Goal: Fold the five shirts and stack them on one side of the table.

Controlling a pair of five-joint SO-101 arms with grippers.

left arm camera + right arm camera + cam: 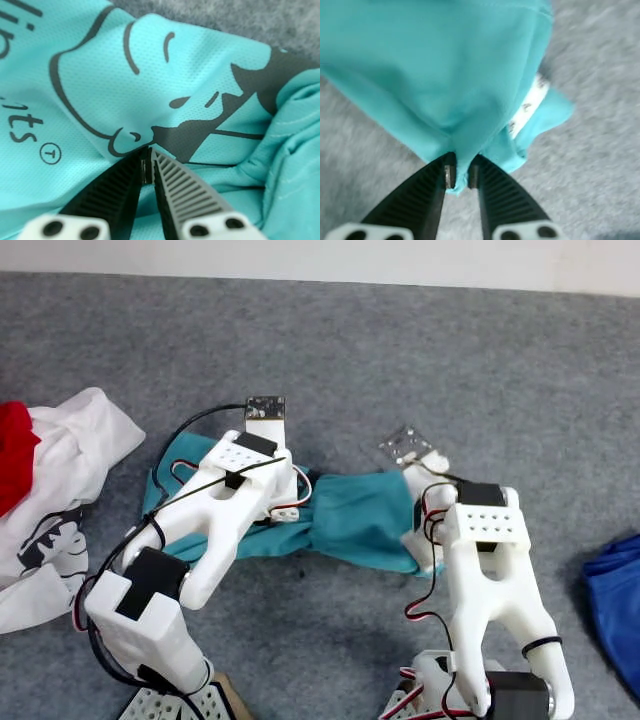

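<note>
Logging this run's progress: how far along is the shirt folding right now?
Done: no folded stack is visible yet. In hand: the left gripper and right gripper pinch the teal shirt between them. Left: the white shirt and red shirt lie crumpled at one side, the blue shirt at the other.

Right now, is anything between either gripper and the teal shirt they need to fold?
Nothing visible is. The left gripper is shut on the teal shirt at its printed area, and the right gripper is shut on a plain edge near the label.
</note>
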